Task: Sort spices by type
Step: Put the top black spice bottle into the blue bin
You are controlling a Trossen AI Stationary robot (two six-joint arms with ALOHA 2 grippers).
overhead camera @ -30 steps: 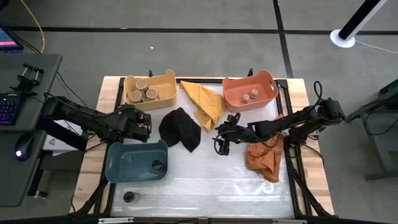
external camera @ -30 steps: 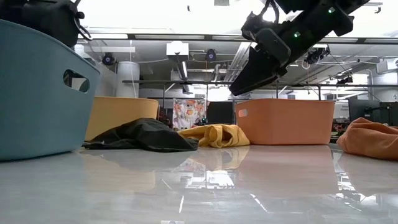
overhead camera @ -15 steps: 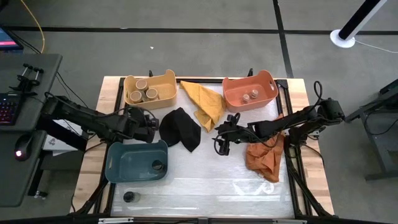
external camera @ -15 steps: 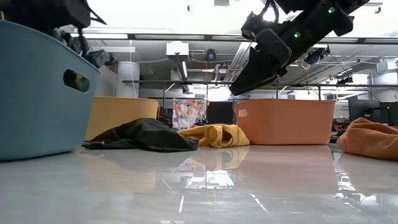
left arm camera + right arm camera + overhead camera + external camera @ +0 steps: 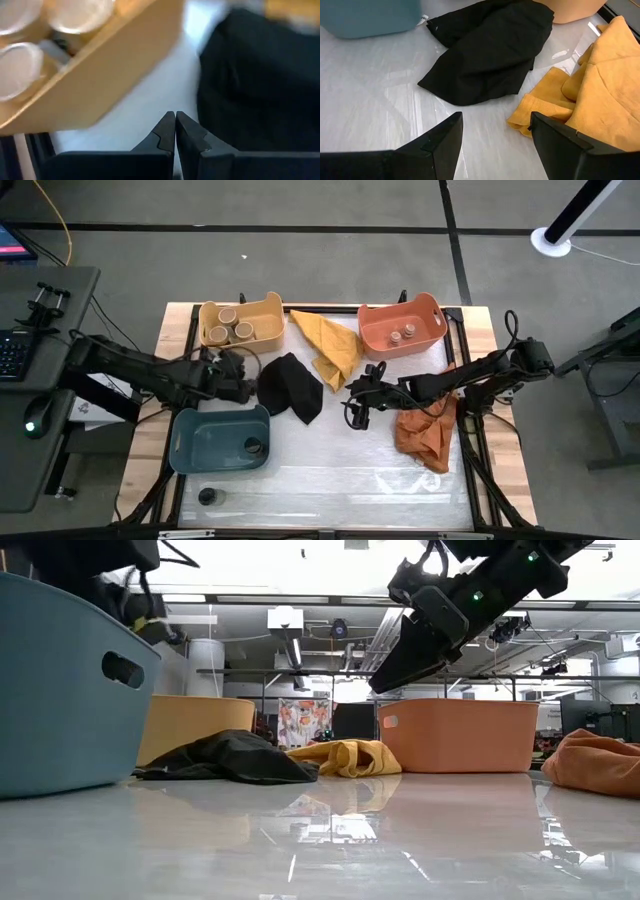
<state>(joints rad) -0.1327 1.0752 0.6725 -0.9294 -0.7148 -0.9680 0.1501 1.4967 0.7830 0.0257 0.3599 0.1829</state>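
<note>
Three tan-topped jars (image 5: 231,330) stand in the yellow bin (image 5: 268,308); they also show in the left wrist view (image 5: 20,65). Two small brownish-topped jars (image 5: 403,334) sit in the orange bin (image 5: 430,310). One dark jar (image 5: 253,447) is in the blue bin (image 5: 200,442), another dark jar (image 5: 207,496) stands on the table by its near edge. My left gripper (image 5: 246,387) (image 5: 175,120) is shut, between the yellow bin and the black cloth (image 5: 291,387). My right gripper (image 5: 356,408) (image 5: 495,130) is open, raised over the table's middle (image 5: 382,683).
A black cloth (image 5: 490,45) lies mid-table, a yellow cloth (image 5: 330,345) (image 5: 590,85) beyond it between the yellow and orange bins, and an orange cloth (image 5: 425,430) at the right side. Bare table (image 5: 340,470) stretches toward the near edge.
My left gripper has moved toward the table's right, from above the blue bin's far rim toward the black cloth. The right arm and every jar, bin and cloth have stayed in place.
</note>
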